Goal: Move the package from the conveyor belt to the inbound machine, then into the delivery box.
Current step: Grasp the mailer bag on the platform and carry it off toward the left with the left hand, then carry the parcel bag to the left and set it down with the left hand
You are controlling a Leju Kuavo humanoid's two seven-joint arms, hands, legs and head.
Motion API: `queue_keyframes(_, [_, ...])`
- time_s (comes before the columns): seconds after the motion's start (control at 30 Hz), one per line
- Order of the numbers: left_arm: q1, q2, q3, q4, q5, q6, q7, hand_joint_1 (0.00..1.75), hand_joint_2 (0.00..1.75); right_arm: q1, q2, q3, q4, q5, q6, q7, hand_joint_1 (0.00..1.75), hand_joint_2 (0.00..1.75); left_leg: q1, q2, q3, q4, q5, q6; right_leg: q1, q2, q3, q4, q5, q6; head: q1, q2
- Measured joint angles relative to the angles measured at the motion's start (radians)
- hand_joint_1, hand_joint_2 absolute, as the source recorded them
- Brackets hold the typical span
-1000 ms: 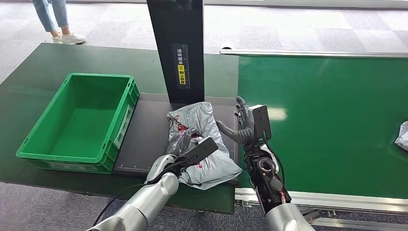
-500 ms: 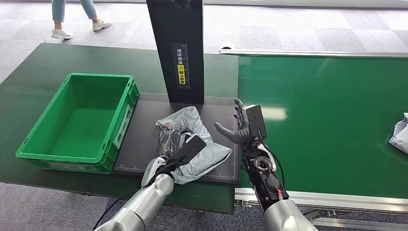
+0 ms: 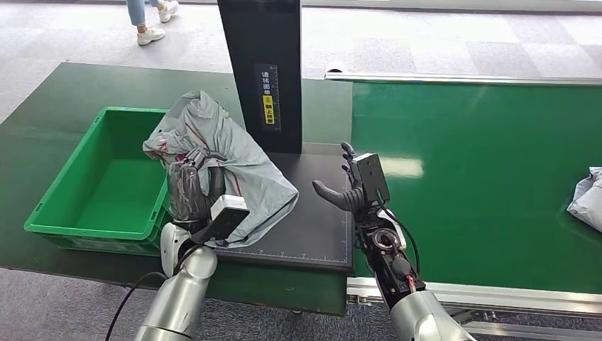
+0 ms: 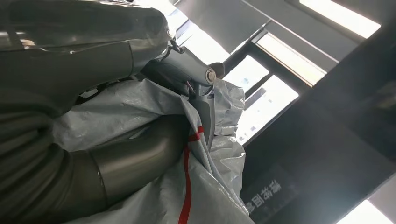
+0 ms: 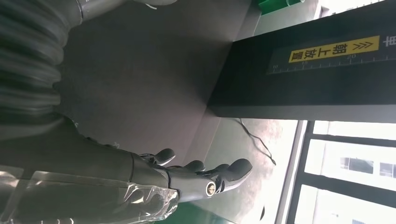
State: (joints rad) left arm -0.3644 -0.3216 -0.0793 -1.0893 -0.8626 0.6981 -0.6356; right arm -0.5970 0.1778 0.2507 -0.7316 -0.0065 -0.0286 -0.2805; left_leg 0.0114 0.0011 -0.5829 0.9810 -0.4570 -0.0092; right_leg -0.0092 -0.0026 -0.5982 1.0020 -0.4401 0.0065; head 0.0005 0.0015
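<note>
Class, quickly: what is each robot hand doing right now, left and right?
Left robot hand: closed, holding the grey package lifted beside the green box.
Right robot hand: open, holding nothing, fingers apart over the dark scanner plate.

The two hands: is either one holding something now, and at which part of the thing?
The left hand grips the grey package from below, at its bunched middle, lifted beside the green box. The right hand is open and holds nothing.
</note>
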Motion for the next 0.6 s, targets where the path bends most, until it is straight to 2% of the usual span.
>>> queue_keyframes(0.13, [0.005, 0.0, 0.053, -0.068, -0.144, 0.0, 0.017, 1.75, 1.75, -0.002, 0.0, 0.003, 0.004, 0.0, 0.001, -0.004, 0.0, 1.75, 0.0, 0.0, 0.0, 0.0, 0.0, 0.0, 0.0, 0.0, 0.0, 0.0, 0.0, 0.0, 0.0, 0.0])
queue_keyframes(0.2, [0.001, 0.0, 0.091, -0.108, -0.248, 0.0, 0.063, 1.75, 1.75, -0.002, -0.002, 0.004, 0.007, 0.001, 0.002, -0.008, 0.0, 1.75, 0.0, 0.0, 0.0, 0.0, 0.0, 0.0, 0.0, 0.0, -0.001, 0.0, 0.0, 0.0, 0.0, 0.0])
queue_keyframes(0.27, [-0.015, 0.007, 0.12, -0.127, -0.333, 0.0, 0.168, 1.75, 1.75, -0.003, -0.004, 0.005, 0.01, 0.002, 0.004, -0.01, 0.0, 1.75, 0.0, 0.0, 0.0, 0.0, 0.0, 0.0, 0.0, 0.0, -0.001, 0.0, 0.0, 0.0, 0.0, 0.0])
queue_keyframes(0.3, [-0.029, 0.018, 0.128, -0.125, -0.361, -0.003, 0.246, 1.75, 1.75, -0.003, -0.006, 0.006, 0.011, 0.003, 0.005, -0.01, 0.0, 1.75, 0.0, 0.0, 0.0, 0.0, 0.0, 0.0, 0.0, 0.0, -0.001, 0.0, 0.0, 0.0, 0.0, 0.0])
queue_keyframes(0.37, [-0.061, 0.056, 0.131, -0.106, -0.392, -0.019, 0.409, 1.75, 1.75, -0.002, -0.011, 0.008, 0.012, 0.004, 0.009, -0.01, 0.0, 1.75, 0.0, 0.0, 0.0, 0.0, 0.0, 0.0, 0.0, 0.0, 0.0, 0.0, 0.0, 0.0, 0.0, 0.0])
queue_keyframes(0.43, [-0.097, 0.1, 0.133, -0.067, -0.406, -0.042, 0.532, 1.75, 1.75, 0.002, -0.019, 0.01, 0.012, 0.004, 0.013, -0.009, 0.0, 1.75, 0.0, 0.001, 0.001, 0.0, 0.001, 0.0, 0.0, 0.0, 0.0, 0.0, 0.0, 0.0, 0.0, 0.0])
queue_keyframes(0.5, [-0.129, 0.14, 0.137, -0.016, -0.412, -0.056, 0.594, 1.75, 1.75, 0.009, -0.025, 0.012, 0.011, 0.004, 0.015, -0.009, 0.0, 1.75, 0.0, 0.0, 0.001, 0.0, 0.001, 0.0, 0.0, 0.0, 0.0, 0.0, 0.0, 0.0, 0.0, 0.0])
queue_keyframes(0.6, [-0.159, 0.179, 0.14, 0.04, -0.413, -0.06, 0.619, 1.75, 1.75, 0.018, -0.033, 0.012, 0.008, 0.004, 0.017, -0.008, 0.0, 1.75, 0.0, 0.001, 0.001, 0.0, 0.001, 0.0, 0.0, 0.0, 0.0, 0.0, 0.0, -0.001, 0.0, 0.0])
